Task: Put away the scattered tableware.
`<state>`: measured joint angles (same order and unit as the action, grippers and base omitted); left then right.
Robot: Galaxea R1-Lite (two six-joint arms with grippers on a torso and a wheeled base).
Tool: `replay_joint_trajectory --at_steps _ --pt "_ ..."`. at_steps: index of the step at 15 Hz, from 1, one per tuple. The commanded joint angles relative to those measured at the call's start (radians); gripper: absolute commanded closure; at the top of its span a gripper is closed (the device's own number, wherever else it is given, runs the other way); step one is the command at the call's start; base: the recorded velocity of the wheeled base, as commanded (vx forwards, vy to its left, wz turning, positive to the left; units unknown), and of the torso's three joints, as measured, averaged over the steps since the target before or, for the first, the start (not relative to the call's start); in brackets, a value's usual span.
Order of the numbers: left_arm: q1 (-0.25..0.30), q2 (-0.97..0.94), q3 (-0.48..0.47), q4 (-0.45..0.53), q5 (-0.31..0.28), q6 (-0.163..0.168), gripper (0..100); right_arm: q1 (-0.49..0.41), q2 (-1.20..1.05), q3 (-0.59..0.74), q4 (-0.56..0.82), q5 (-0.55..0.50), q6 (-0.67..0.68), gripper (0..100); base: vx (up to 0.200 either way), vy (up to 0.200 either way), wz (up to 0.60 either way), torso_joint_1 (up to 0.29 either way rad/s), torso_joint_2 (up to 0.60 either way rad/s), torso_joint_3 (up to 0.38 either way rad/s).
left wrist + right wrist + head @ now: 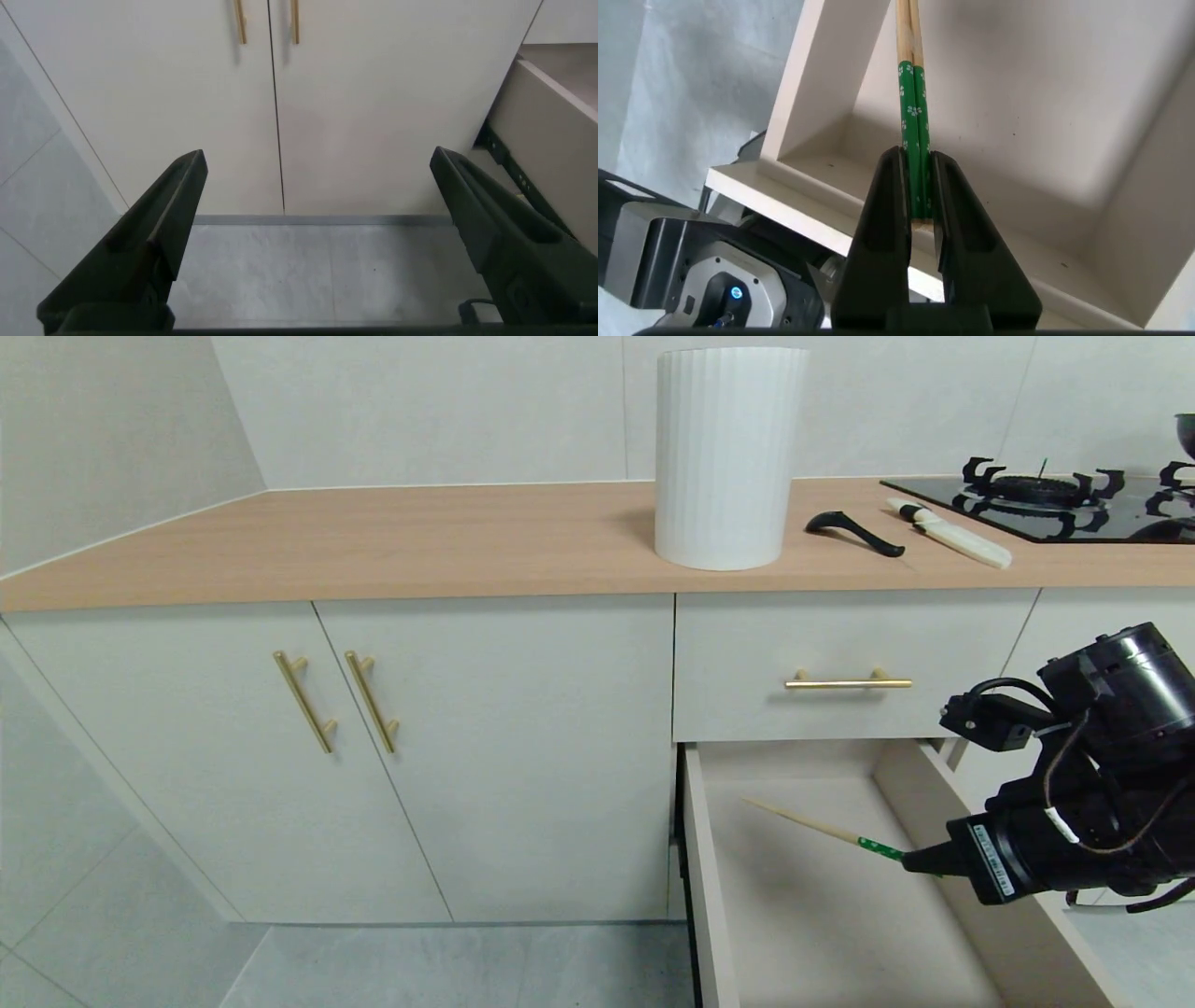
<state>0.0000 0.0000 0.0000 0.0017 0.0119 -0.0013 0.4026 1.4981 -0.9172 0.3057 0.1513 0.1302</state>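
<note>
Two slim wooden chopsticks with green patterned butt ends [822, 829] are clamped side by side in my right gripper [920, 861]. Its jaws are closed tight on the green section, with no gap visible on either side of the sticks. I judge the grip at the butt end to be deliberate: it leaves the bare tapered lengths projecting ahead of the fingers, so the tips enter the pale open drawer [705, 877] before the gripper does. The pair hangs above the drawer floor, inside the side walls, tips aimed toward the back. I cannot tell whether the tips touch the floor. Holding both sticks parallel keeps them together for release as one item.

My left gripper [318, 163] has its jaws spread wide and carries nothing. It sits low, facing the closed cupboard doors and the grey floor, well apart from the drawer; I take this as a parked position that leaves the right arm room.

On the wooden countertop [420, 541], a black curved spoon [854, 532] and a white knife [948, 532] lie near each other, between a tall white ribbed cylinder [724, 457] and the black gas hob [1055, 499]. I judge these two to be the tableware not yet stored.
</note>
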Motion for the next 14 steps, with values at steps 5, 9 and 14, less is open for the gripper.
replay_joint_trajectory --at_steps 5,9,14 --pt "0.0 0.0 0.0 0.0 0.0 0.0 0 0.01 0.232 -0.015 -0.085 -0.099 0.016 100 0.0 0.0 0.0 0.0 0.0 0.0" --pt "0.0 0.0 0.0 0.0 0.0 0.0 0 0.01 0.429 -0.005 -0.301 -0.153 0.118 100 0.0 0.0 0.0 0.0 0.0 0.0" --pt "0.0 0.0 0.0 0.0 0.0 0.0 0 0.018 0.559 -0.002 -0.487 -0.203 0.2 100 0.0 0.0 0.0 0.0 0.0 0.0"
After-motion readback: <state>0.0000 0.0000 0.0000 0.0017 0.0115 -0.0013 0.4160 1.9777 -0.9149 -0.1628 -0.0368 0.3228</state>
